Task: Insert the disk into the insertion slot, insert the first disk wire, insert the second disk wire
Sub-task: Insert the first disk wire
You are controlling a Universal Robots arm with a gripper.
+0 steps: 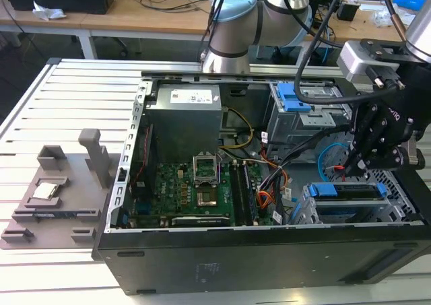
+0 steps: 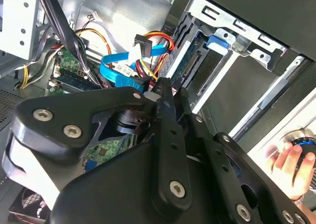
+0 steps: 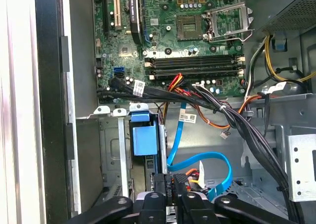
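Note:
The disk (image 1: 350, 192) in its blue carrier sits inside the insertion slot (image 1: 306, 207), a silver cage at the case's near corner on the exterior view's right. My black gripper (image 1: 351, 165) hangs just above the disk's rear edge. In both wrist views the gripper (image 3: 173, 184) is shut on a black connector (image 3: 180, 178) with red and orange wires, close to the disk's back end (image 2: 185, 61). The blue carrier tab (image 3: 144, 137) lies beyond the fingertips (image 2: 165, 93). A flat blue disk wire (image 3: 210, 164) loops loose beside them, its black plug (image 2: 141, 45) free.
A taller grey cage with blue clips (image 1: 296, 106) stands behind the slot. The motherboard (image 1: 195, 190) and power supply (image 1: 185, 116) fill the case's left half in the exterior view. A thick cable bundle (image 3: 247, 130) crosses near the slot. A grey fixture (image 1: 60, 190) lies outside the case. A hand (image 2: 291, 164) rests nearby.

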